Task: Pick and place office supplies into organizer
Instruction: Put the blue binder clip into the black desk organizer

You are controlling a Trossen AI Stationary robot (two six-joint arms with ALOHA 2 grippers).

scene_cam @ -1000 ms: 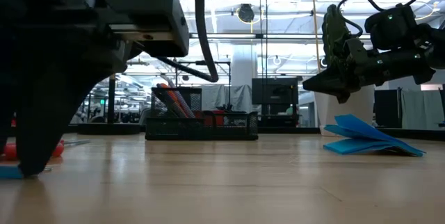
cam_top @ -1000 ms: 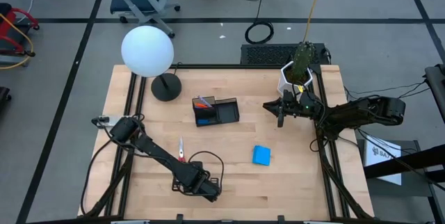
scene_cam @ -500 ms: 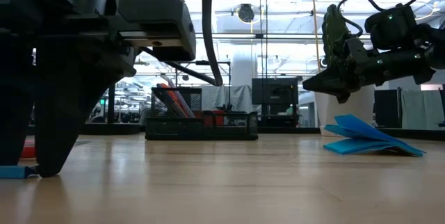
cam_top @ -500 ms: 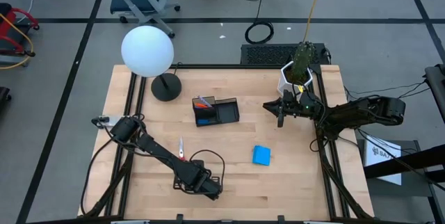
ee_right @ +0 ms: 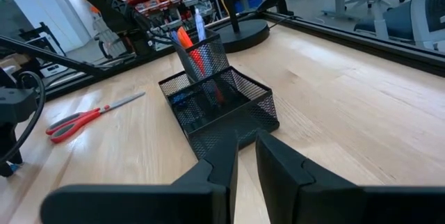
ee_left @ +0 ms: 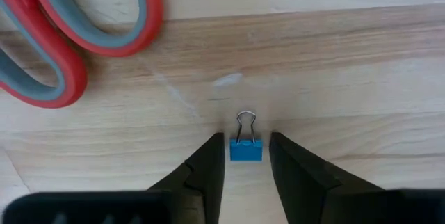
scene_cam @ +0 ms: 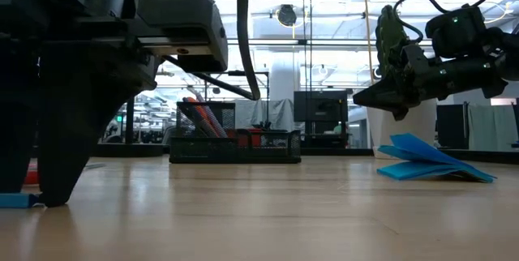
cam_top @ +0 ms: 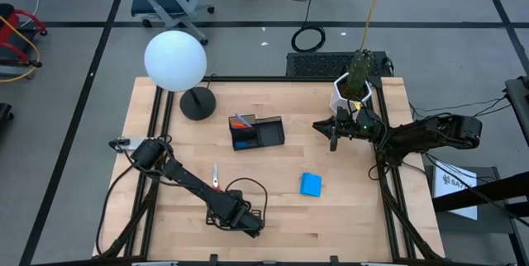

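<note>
The left claw (ee_left: pixel 246 165) stood low over the pale wooden counter (cam_top: pixel 347 216) near the lower middle of the high view, fingers spread and straddling a small blue binder clip with a wire loop (ee_left: pixel 245 144). The clip lay flat between the fingertips, which did not visibly touch it; nothing was grasped yet. The red-and-grey-handled scissors (ee_left: pixel 66 40) lay just beside it, toward the upper left of the wrist frame, apart from the clip.

The right claw (cam_top: pixel 334 132) hung above the counter at the right of the high view, near the white hexagonal plant pot (cam_top: pixel 350 94). Its fingers stood slightly parted and held nothing.

The black mesh organizer tray (cam_top: pixel 257 131) sat at the counter's centre, already holding orange and dark pens (ee_right: pixel 195 43) upright in its taller compartment. The blue square notepad (cam_top: pixel 311 184) lay on the counter to the lower right of the tray, well apart from it.

Assessment: the clip appeared light and rigid, with a smooth painted body likely to slide or twist under a skewed pinch. The sound hold would be across the flat sides of its blue body, squarely, not on the thin wire loop. Being so low on the counter, it left little margin for the fingertips.
</note>
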